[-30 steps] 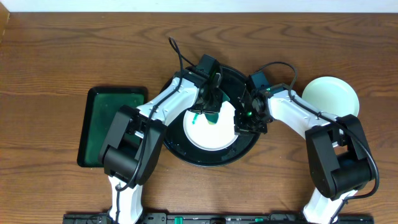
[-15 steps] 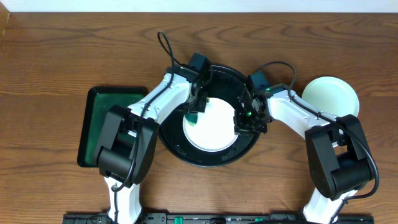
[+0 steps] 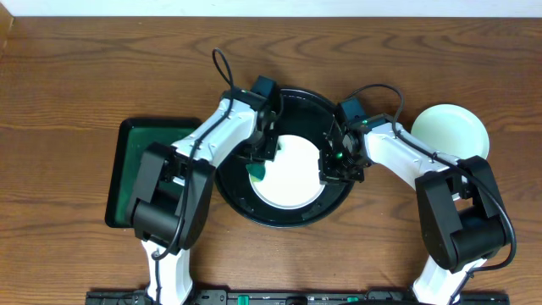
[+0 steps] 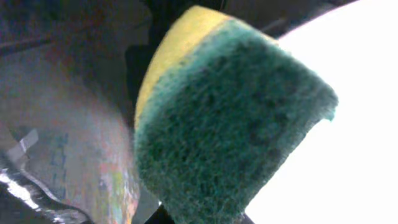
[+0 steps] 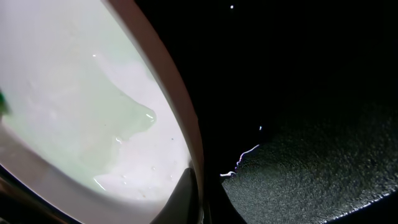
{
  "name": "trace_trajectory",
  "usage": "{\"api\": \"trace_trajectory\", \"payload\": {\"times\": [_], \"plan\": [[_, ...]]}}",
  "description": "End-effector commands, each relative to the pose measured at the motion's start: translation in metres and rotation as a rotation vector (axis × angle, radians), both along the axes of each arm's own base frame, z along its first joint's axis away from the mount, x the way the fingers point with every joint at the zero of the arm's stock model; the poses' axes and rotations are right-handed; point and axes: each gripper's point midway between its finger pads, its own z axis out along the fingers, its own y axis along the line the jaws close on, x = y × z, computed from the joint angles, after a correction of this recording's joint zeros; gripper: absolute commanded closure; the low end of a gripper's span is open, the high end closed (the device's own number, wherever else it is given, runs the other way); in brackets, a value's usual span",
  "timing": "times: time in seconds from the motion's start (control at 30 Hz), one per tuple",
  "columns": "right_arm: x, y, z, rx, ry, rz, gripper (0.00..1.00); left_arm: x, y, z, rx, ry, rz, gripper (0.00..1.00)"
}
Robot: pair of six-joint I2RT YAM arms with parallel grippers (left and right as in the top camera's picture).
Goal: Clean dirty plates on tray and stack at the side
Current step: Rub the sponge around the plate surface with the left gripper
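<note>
Plate (image 3: 292,182), round, white and shallow, lies flat inside the tray (image 3: 241,199), a large round black one with a glossy floor and a raised rim, set on the middle of the bench (image 3: 68,85). It is the only dish in that tray, and black floor shows all round it. Close up from the right wrist, a thin pale-green watery film spreads across the plate's floor, with a lobed edge and small glints of wet. Beyond the smooth white rim the tray looks black, and part of it has a fine pebbled grain.

The left gripper (image 3: 261,161) has its jaws closed on a sponge (image 3: 257,173), which rests at the plate's left edge. The left wrist view shows it as a soft yellow foam block faced with a coarse, fibrous dark-green scouring layer. Blurred coloured patches beside it cannot be read.

The right gripper (image 3: 336,163) is at the plate's right rim with its jaws pinched narrow on that rim, and a dark fingertip (image 5: 181,193) presses the inner side.

A second plate (image 3: 450,131), white with a faint green tint, sits on the bare bench well to the right of the tray. Whether more lie under it I cannot tell.

A dark-green rectangular tray (image 3: 140,169) with rounded corners and a shiny floor lies at the left. The bench is brown wood with a long grain.
</note>
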Motion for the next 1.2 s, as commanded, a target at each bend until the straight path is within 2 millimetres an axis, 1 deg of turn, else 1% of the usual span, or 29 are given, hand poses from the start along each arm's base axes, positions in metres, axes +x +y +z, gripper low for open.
{"api": "trace_trajectory", "payload": {"times": [0.0, 0.1, 0.2, 0.3, 0.43, 0.5, 0.57, 0.7, 0.77, 0.87, 0.93, 1.0, 1.03, 1.17], "plan": [[-0.019, -0.028, -0.024, -0.146, 0.043, 0.042, 0.99, -0.03, -0.025, -0.026, -0.038, 0.11, -0.083, 0.93], [-0.02, -0.028, -0.024, -0.149, 0.049, 0.043, 0.99, -0.046, -0.045, -0.043, -0.068, 0.169, -0.11, 0.93], [-0.023, -0.029, -0.024, -0.152, 0.057, 0.048, 0.99, -0.059, -0.059, -0.049, -0.108, 0.213, -0.13, 0.93], [-0.023, -0.029, -0.024, -0.152, 0.057, 0.052, 0.99, -0.063, -0.076, -0.045, -0.189, 0.232, -0.138, 0.93], [-0.023, -0.029, -0.024, -0.152, 0.057, 0.051, 0.99, -0.07, -0.112, -0.028, -0.423, 0.278, -0.18, 0.93], [-0.024, -0.03, -0.024, -0.152, 0.059, 0.051, 0.99, -0.07, -0.124, -0.02, -0.504, 0.285, -0.186, 0.93], [-0.024, -0.03, -0.023, -0.153, 0.061, 0.052, 0.99, -0.069, -0.133, -0.015, -0.559, 0.285, -0.191, 0.93], [-0.024, -0.03, -0.023, -0.153, 0.062, 0.056, 0.99, -0.065, -0.134, -0.015, -0.571, 0.269, -0.193, 0.93], [-0.024, -0.03, -0.023, -0.153, 0.061, 0.058, 0.99, -0.059, -0.126, -0.021, -0.519, 0.249, -0.169, 0.93], [-0.025, -0.03, -0.023, -0.153, 0.062, 0.058, 0.99, -0.041, -0.098, -0.038, -0.347, 0.193, -0.074, 0.93], [-0.025, -0.03, -0.023, -0.153, 0.062, 0.058, 0.99, -0.028, -0.071, -0.048, -0.213, 0.154, 0.015, 0.93], [-0.025, -0.03, -0.023, -0.153, 0.062, 0.058, 0.99, -0.019, -0.046, -0.054, -0.099, 0.124, 0.094, 0.93], [-0.024, -0.03, -0.023, -0.153, 0.061, 0.058, 0.99, -0.013, -0.026, -0.056, -0.013, 0.101, 0.154, 0.93], [-0.024, -0.03, -0.023, -0.153, 0.061, 0.058, 0.99, -0.002, 0.022, -0.058, 0.173, 0.05, 0.257, 0.92]]}}
